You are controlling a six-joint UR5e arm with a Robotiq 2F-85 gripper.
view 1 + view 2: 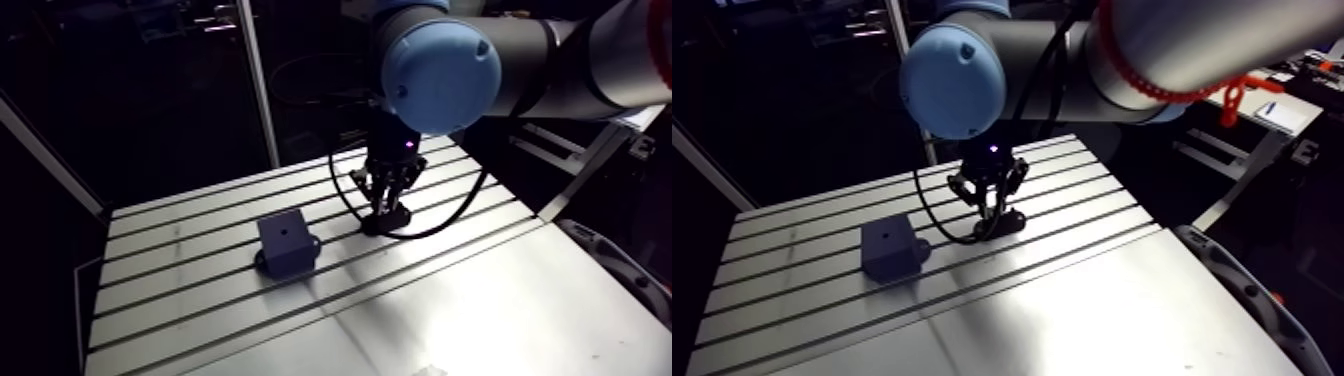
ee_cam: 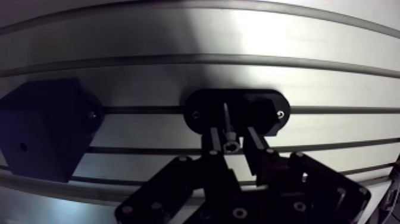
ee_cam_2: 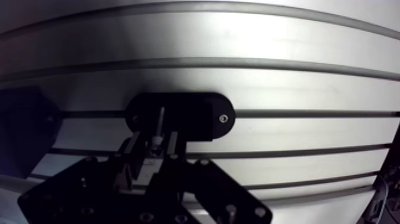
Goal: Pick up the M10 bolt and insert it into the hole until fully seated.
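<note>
A slim silver M10 bolt (image 2: 227, 122) stands upright in a black oval holder (image 2: 265, 112) screwed to the slotted table. My gripper (image 2: 231, 134) hangs straight over it, its two fingers (image 2: 213, 138) on either side of the bolt's head with small gaps showing, so it is open. In the arm view the gripper (image 1: 385, 203) reaches down to the holder (image 1: 392, 221) at mid-table. The dark cube block (image 1: 285, 243), with a small hole in its upper face, sits to the left of the holder. In the wrist view it shows beside the gripper as the block (image 2: 41, 128).
The aluminium table (image 1: 200, 300) has several parallel slots running across it. A smooth plate (image 1: 480, 310) adjoins its near side. A frame post (image 1: 258, 85) stands at the table's far edge.
</note>
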